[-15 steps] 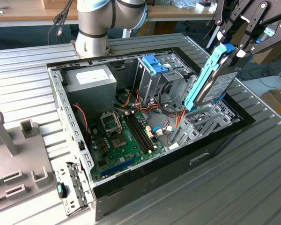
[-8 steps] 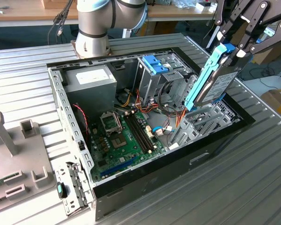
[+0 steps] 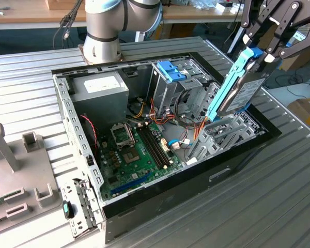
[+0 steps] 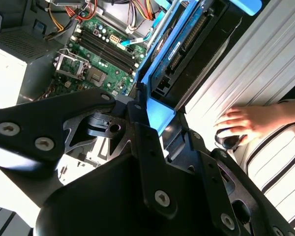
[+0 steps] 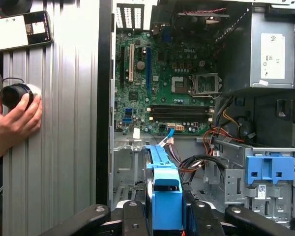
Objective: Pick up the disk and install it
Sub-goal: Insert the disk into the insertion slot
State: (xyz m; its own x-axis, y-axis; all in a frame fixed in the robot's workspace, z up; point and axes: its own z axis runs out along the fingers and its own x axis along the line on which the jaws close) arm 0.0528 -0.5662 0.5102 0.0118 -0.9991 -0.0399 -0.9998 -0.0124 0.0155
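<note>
Above open computer case, end effector clamps disk edge-down, tilted, seemingly to line up with bay below.

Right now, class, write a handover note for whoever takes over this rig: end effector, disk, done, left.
End effector: shut on the disk.
Disk: lifted, tilted on edge above the open computer case, at its end on the exterior view's right.
Done: pick-up.
Left: disk not yet seated in the case.
Note: a person's hand is on the table beside the case.
</note>
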